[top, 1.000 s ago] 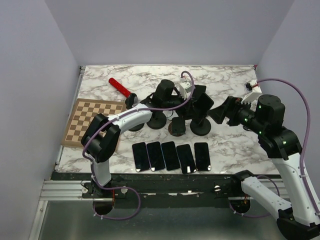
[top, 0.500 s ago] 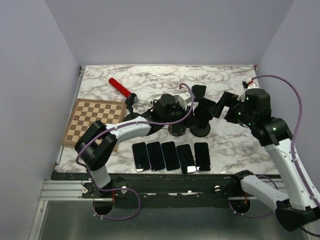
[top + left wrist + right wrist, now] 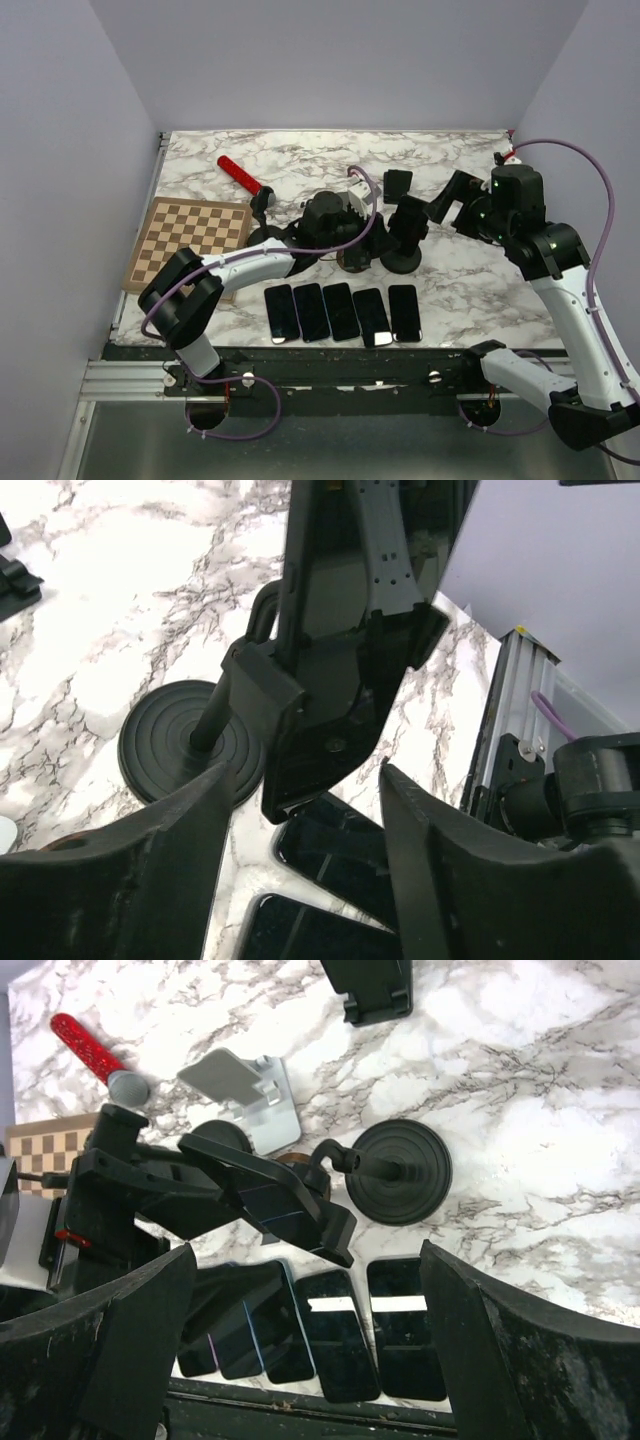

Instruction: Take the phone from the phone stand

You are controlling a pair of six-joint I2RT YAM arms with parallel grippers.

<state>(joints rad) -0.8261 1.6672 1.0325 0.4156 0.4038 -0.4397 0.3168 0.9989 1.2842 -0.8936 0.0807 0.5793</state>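
Observation:
A black phone stand with a round base (image 3: 402,262) stands mid-table and holds a dark phone (image 3: 409,221) in its clamp. In the right wrist view the phone (image 3: 272,1208) lies tilted in the clamp left of the base (image 3: 400,1172). In the left wrist view the clamp and phone (image 3: 340,670) rise just ahead of my fingers, with the base (image 3: 180,742) to the left. My left gripper (image 3: 352,228) (image 3: 305,780) is open and close beside the stand, not touching it. My right gripper (image 3: 447,204) (image 3: 308,1250) is open, above and right of the stand.
Several dark phones (image 3: 340,312) lie in a row near the front edge. A small black stand (image 3: 398,182) and a white stand (image 3: 245,1090) are behind. A red-handled tool (image 3: 238,174) and a chessboard (image 3: 185,235) lie at the left.
My left gripper has moved slightly nearer the front, still close to the stand's clamp. My right wrist has turned, with its gripper still above and right of the stand.

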